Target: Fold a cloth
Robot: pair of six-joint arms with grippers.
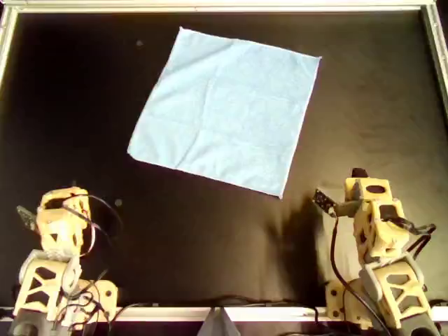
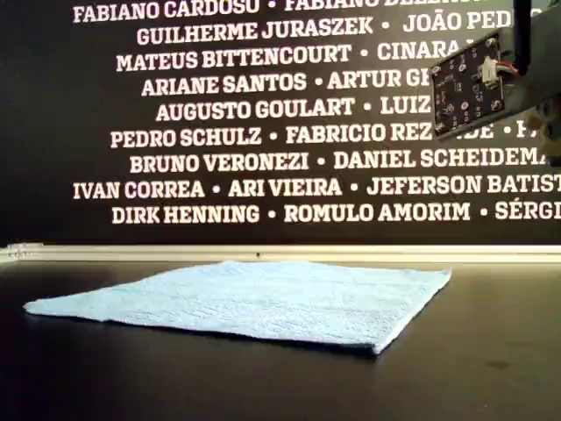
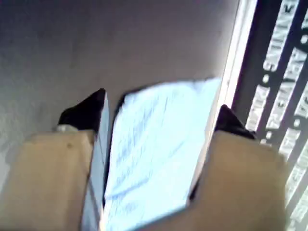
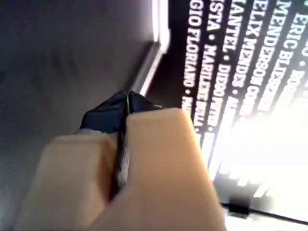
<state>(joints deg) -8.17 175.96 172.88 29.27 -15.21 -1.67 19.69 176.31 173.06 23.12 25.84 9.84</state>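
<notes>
Cloth lies flat and unfolded on the black table, apart from both arms. Left gripper: jaws spread, empty. Right gripper: jaws pressed together, empty. Backdrop wall lists white names, including "BRUNO VERONEZI" and "DIRK HENNING".

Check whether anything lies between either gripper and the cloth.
Nothing visible does. In the overhead view, only bare black table separates the left gripper and right gripper from the flat cloth.
</notes>
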